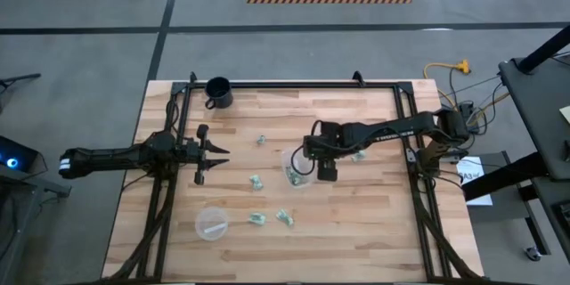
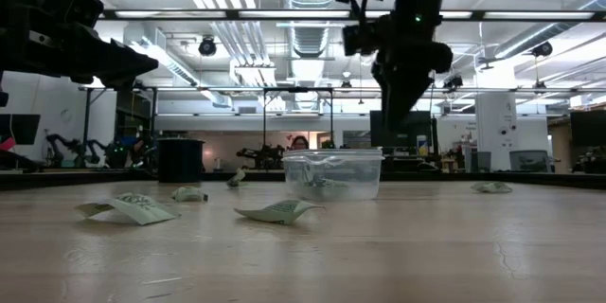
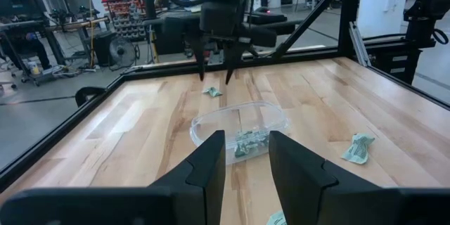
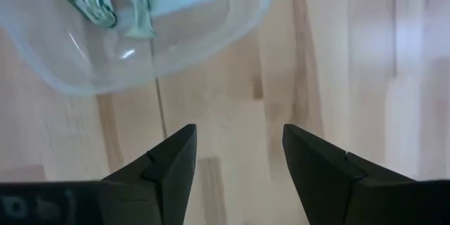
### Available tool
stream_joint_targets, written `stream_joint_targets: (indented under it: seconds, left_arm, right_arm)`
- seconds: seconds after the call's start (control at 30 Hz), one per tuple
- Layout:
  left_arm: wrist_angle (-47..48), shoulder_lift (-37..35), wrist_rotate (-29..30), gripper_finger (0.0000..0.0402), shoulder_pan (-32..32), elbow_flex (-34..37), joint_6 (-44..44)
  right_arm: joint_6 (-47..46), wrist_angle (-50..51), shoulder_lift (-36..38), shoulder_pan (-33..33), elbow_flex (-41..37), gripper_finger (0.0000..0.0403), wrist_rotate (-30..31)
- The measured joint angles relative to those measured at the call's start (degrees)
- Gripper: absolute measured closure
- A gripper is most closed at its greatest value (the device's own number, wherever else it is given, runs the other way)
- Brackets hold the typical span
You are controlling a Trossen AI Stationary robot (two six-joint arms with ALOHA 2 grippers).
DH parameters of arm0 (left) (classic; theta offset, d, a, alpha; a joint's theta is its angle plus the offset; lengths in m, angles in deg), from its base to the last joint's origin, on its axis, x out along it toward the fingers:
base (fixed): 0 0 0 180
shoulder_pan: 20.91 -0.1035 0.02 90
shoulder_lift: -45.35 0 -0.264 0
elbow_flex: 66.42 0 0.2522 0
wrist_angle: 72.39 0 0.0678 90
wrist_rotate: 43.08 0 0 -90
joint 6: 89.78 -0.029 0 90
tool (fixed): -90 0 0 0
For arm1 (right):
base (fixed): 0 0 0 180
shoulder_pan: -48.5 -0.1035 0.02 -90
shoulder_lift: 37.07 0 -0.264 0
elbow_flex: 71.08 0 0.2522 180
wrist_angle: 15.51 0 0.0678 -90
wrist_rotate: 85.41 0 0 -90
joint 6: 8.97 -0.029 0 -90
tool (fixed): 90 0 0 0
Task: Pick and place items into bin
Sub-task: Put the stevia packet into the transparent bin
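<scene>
High view shows my right tool (image 1: 305, 157) hanging just beside the bin (image 1: 297, 170), the clear cup near the middle of the bench (image 1: 356, 232). Its fingers are spread with nothing between them, plain in the right wrist view, where the cup's rim sits just ahead of them with two wrapped pieces already inside. My left tool (image 1: 214, 156) waits well apart on the left side of the bench, also spread and empty.

The items still out lie scattered: one wrapper (image 1: 262, 140) beyond the bin toward the black mug (image 1: 218, 93), one (image 1: 256, 182) just left of the bin, two (image 1: 257, 219) (image 1: 285, 218) nearer the front edge, one (image 1: 357, 155) under my right arm. I judge them feather-light, crinkly and a bit slick, lying flat, so I'd pinch across a raised fold rather than scrape the wood.

The cup looks thin and light itself; a nudge could slide or tip it. The flat clear dish (image 1: 211, 223) sits at front left, close to the front wrappers, and I mustn't mistake it for the bin.
</scene>
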Motion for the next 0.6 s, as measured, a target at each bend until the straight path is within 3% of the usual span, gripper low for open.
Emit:
stream_joint_targets:
  seconds: [0.27,0.6]
  left_arm:
    - [-0.02,0.00,0.00,0.0308,0.00,-0.01,-0.02]
    - [-0.02,-0.02,0.00,0.0308,0.00,0.00,-0.01]
  right_arm:
    - [-4.06,0.03,2.82,0.07,-4.44,0.0200,0.17]
    - [-10.61,-0.79,13.23,0.22,-13.04,0.0200,0.61]
